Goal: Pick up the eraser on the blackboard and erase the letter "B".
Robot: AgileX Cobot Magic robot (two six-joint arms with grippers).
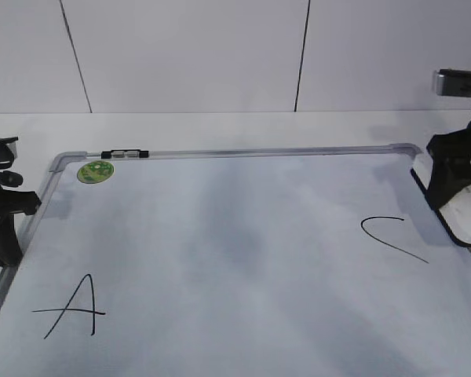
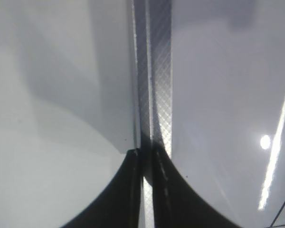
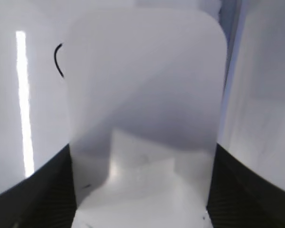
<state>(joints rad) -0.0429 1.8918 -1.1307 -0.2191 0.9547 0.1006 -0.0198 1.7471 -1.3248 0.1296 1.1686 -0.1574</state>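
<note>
The blackboard [image 1: 243,236] lies flat, white with a silver frame. It bears a slanted "A" [image 1: 74,310] at the lower left and a curved "C" [image 1: 388,236] at the right. No letter "B" shows in any view. The eraser [image 1: 467,214], white with a black underside, sits at the board's right edge, and my right gripper [image 1: 447,192] is shut on it. In the right wrist view the eraser [image 3: 147,85] fills the space between the fingers [image 3: 142,156]. My left gripper [image 1: 6,232] is shut and empty over the board's left frame [image 2: 156,71], as the left wrist view [image 2: 146,159] shows.
A round green sticker [image 1: 95,170] sits at the board's top left corner. A small black-and-silver clip [image 1: 124,155] is on the top frame. The white table continues behind the board up to a white panelled wall.
</note>
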